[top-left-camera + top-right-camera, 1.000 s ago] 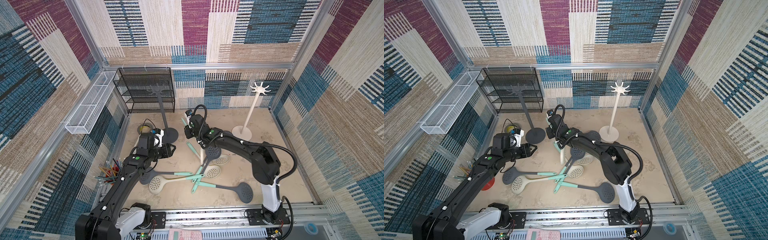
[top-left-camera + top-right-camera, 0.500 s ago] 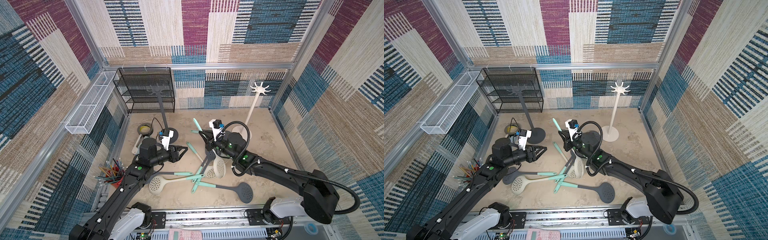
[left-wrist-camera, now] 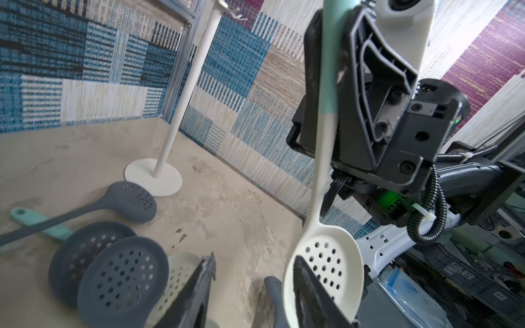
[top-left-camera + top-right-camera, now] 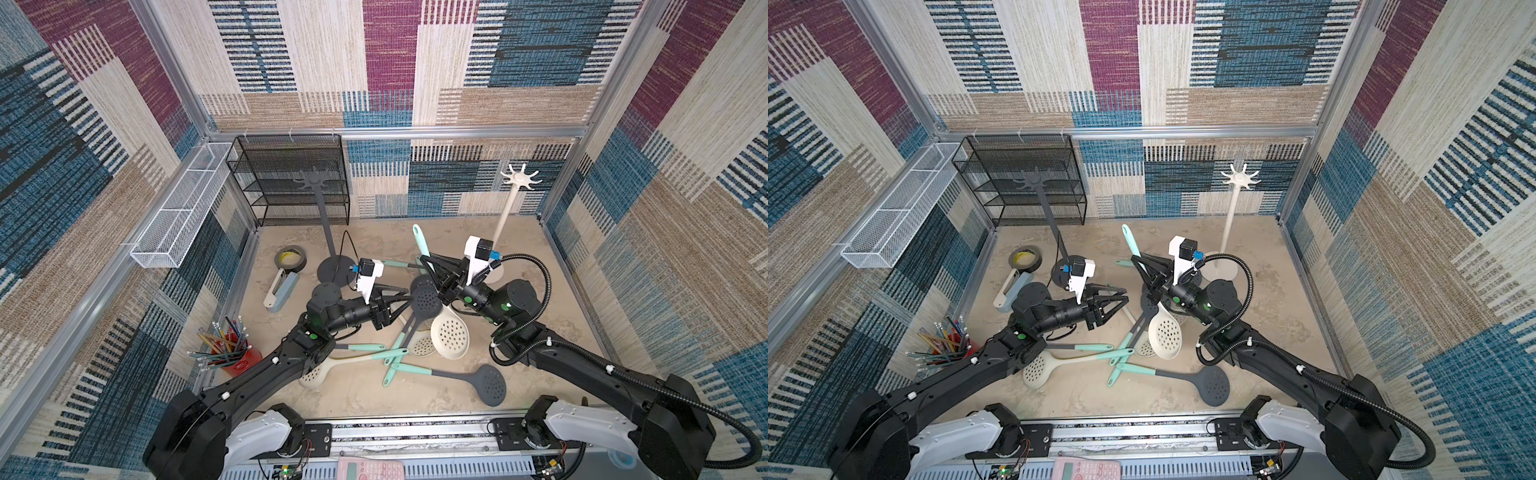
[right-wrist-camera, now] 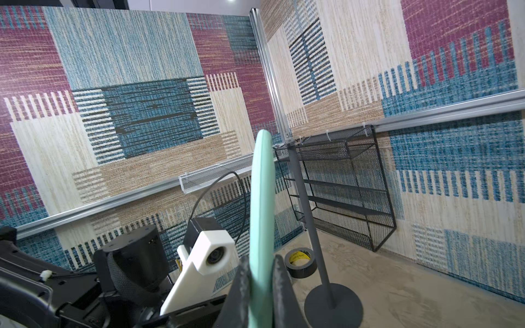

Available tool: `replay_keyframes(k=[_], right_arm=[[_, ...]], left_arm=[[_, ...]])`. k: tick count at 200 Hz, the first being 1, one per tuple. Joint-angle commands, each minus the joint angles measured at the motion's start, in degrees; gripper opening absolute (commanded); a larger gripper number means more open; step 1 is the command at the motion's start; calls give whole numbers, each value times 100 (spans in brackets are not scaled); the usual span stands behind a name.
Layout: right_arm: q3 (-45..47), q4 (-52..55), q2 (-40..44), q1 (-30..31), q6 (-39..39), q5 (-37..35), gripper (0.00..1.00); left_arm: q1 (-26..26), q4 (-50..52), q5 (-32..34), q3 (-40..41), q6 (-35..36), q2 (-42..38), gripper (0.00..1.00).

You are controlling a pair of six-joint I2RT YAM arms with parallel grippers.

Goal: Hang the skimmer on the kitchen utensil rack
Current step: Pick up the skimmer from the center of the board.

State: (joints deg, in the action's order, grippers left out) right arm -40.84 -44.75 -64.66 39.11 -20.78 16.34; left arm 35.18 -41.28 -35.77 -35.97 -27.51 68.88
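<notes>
A cream skimmer with a mint handle hangs head-down above the pile. My right gripper is shut on its handle, and the mint tip sticks out past the jaws. In the left wrist view the perforated cream head hangs just behind one left finger; I cannot tell if they touch. My left gripper is open, pointing at the head from the left. A dark grey utensil rack stands at the back left. A white utensil rack stands at the back right.
Several more skimmers, dark grey and cream, lie crossed on the floor. A tape roll, a blue-white stapler and a red pencil cup sit to the left. A black mesh shelf stands against the back wall.
My right gripper has swung right and toward the front with the cream skimmer in it. My left gripper has moved right toward the skimmer's head, its jaws slightly narrower.
</notes>
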Motion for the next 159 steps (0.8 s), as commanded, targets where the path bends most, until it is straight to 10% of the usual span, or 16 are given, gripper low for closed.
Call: replay_keyframes(k=[1, 159], right_arm=[[-116, -288, 35, -26, -243, 185, 3], [-660, -754, -775, -248, -629, 394, 5]], left_arm=[[92, -1687, -147, -213, -191, 449, 45], [345, -3091, -475, -1009, -729, 1828, 29]])
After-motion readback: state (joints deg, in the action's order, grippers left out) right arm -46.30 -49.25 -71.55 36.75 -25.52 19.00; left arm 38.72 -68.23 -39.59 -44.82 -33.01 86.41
